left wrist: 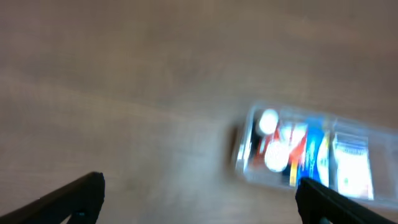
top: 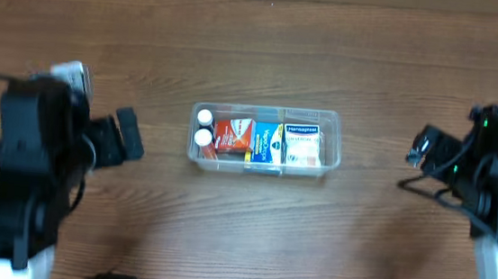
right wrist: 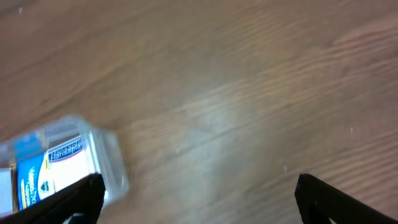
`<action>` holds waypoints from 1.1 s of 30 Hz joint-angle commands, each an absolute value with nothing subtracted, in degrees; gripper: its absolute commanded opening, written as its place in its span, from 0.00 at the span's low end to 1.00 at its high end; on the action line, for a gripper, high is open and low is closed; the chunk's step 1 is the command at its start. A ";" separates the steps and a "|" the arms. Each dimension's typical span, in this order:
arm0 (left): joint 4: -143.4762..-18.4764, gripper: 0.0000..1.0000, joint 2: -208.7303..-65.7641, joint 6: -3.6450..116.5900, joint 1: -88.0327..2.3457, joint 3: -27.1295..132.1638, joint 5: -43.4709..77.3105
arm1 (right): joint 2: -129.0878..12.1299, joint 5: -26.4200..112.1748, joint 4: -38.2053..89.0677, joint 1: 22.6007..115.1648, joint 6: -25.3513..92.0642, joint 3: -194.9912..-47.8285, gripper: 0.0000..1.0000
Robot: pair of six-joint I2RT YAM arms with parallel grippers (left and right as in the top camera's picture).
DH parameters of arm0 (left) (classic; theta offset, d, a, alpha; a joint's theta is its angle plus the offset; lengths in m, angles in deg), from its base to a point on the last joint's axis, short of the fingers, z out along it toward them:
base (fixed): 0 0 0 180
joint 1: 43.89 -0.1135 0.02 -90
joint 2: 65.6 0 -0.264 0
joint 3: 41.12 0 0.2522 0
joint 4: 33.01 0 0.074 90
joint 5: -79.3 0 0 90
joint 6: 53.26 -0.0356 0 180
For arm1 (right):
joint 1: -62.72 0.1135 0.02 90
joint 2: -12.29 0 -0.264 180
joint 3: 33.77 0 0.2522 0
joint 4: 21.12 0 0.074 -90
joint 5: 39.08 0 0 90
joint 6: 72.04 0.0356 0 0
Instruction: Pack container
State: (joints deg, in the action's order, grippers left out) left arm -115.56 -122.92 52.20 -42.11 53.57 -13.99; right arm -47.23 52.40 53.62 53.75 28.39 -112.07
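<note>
The clear container sits at the table's middle. It holds two white-capped bottles, a red box, a blue box and a white box. It shows blurred in the left wrist view and partly in the right wrist view. My left gripper is open and empty, well left of the container. My right gripper is open and empty, well right of it. In the wrist views the left jaws and right jaws stand wide apart over the table.
The wooden table surrounds the container. The arm bases stand at the left and right front corners.
</note>
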 commanded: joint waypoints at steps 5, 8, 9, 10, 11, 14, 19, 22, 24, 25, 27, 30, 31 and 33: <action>-114.36 1.00 -101.52 58.41 -41.26 31.05 -16.46 | -38.47 50.84 60.87 53.64 27.76 -107.19 1.00; -116.64 1.00 -101.92 58.41 -41.26 30.86 -16.48 | -39.45 50.87 60.87 53.64 27.76 -107.19 1.00; -116.70 1.00 -101.92 58.41 -41.26 30.86 -16.46 | -39.89 50.84 60.87 53.64 27.74 -107.19 1.00; -116.81 1.00 -101.92 58.41 -41.26 30.86 -16.48 | -40.46 50.84 60.87 53.64 27.76 -107.19 1.00; -116.81 1.00 -101.92 58.41 -41.26 30.86 -16.48 | -41.29 50.84 60.87 53.64 27.74 -107.19 1.00; -116.81 1.00 -101.92 58.41 -41.26 30.86 -16.48 | -44.35 52.81 60.87 53.64 27.74 -107.19 1.00; -116.81 1.00 -101.92 58.41 -41.26 30.86 -16.48 | -41.44 51.33 54.49 56.92 27.76 -106.89 1.00; -116.81 1.00 -101.92 58.41 -41.26 30.86 -16.46 | -30.01 52.57 40.20 64.24 24.22 -100.22 1.00; -116.81 1.00 -101.92 58.41 -41.26 30.86 -16.46 | -22.49 52.29 35.69 65.02 23.91 -94.49 1.00; -116.81 1.00 -101.92 58.41 -41.26 30.86 -16.46 | -18.05 52.22 33.77 65.02 23.89 -91.04 1.00; -116.83 1.00 -101.92 58.41 -41.26 30.86 -16.46 | -9.14 52.13 29.27 65.00 23.91 -84.05 1.00; -116.83 1.00 -101.92 58.41 -41.26 30.86 -16.46 | 0.63 52.13 22.40 65.00 23.89 -76.26 1.00; -116.83 1.00 -101.92 58.41 -41.26 30.86 -16.48 | 2.75 52.13 19.89 65.00 23.87 -74.12 1.00; -116.83 1.00 -101.92 58.41 -41.26 30.86 -16.46 | 6.95 52.16 12.87 64.94 23.87 -68.66 1.00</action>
State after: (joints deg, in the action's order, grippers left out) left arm -116.99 -102.02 57.77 -41.61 31.14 -15.71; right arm 3.43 51.81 17.14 64.70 24.13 -73.12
